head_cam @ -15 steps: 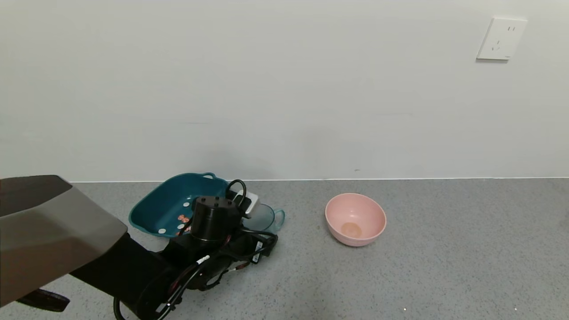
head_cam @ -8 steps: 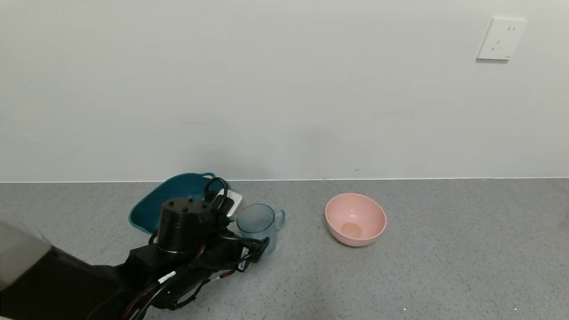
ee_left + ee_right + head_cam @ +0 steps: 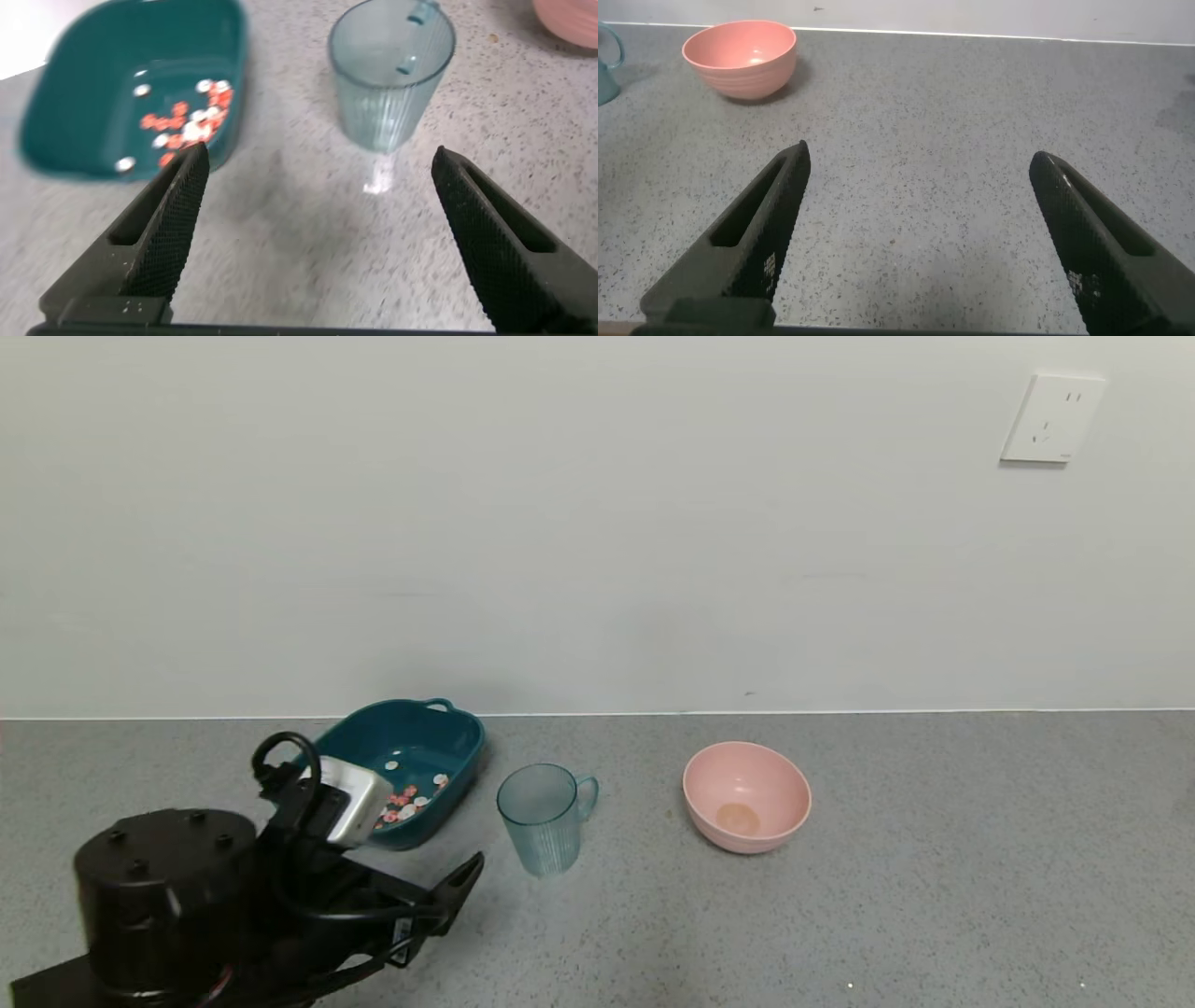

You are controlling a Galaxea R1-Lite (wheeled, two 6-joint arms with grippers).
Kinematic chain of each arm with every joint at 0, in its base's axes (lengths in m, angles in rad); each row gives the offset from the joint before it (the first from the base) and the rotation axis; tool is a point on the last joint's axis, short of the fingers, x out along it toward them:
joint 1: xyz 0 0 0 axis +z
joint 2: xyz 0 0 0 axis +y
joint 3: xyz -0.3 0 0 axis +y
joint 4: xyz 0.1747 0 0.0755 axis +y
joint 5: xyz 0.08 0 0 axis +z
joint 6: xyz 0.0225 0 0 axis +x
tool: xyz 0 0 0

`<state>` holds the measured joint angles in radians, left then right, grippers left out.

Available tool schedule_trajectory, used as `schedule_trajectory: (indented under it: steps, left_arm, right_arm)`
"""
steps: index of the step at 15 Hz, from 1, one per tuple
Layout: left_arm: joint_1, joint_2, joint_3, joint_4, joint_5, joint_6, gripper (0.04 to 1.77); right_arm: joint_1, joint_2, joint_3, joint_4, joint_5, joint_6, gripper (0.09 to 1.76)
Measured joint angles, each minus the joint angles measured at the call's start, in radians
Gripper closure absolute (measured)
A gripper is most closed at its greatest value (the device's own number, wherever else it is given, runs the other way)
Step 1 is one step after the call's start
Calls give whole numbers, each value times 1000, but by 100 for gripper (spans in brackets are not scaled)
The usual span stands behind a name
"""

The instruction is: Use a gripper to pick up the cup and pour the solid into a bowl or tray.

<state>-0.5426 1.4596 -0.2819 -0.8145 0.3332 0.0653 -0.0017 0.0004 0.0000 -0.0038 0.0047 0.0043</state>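
Note:
The blue-green ribbed cup (image 3: 546,817) stands upright on the grey counter, empty, its handle toward the pink bowl. It also shows in the left wrist view (image 3: 392,75). The dark teal tub (image 3: 373,742) sits to its left and holds the orange-red and white pieces (image 3: 408,800). The left wrist view shows the tub (image 3: 93,103) and the pieces (image 3: 187,117) too. My left gripper (image 3: 439,896) is open and empty, raised at the front left, a short way in front of cup and tub (image 3: 320,159). My right gripper (image 3: 920,157) is open and empty over bare counter.
A round pink bowl (image 3: 747,793) stands right of the cup, with a pale patch at its bottom; it also shows in the right wrist view (image 3: 740,56). A white wall runs behind the counter, with a socket (image 3: 1053,417) high on the right.
My left gripper has let go of the cup and drawn back toward the front left. The cup stays upright on the counter. The tub and its pieces are now partly uncovered.

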Motion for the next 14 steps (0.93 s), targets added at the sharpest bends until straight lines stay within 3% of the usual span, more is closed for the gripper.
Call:
schedule_trajectory:
  steps: [5, 7, 12, 14]
  left_arm:
    - [0, -226, 129, 10, 82, 0, 10]
    - [0, -320, 150, 67, 106, 0, 10]
    - [2, -627, 122, 421, 107, -2, 9]
    - [56, -736, 107, 507, 50, -1, 9]
  right_arm:
    - [0, 0, 0, 0, 0, 0, 14]
    - [0, 0, 0, 0, 0, 0, 14]
    - [0, 0, 0, 0, 0, 0, 14]
    - [0, 0, 0, 0, 0, 1, 14]
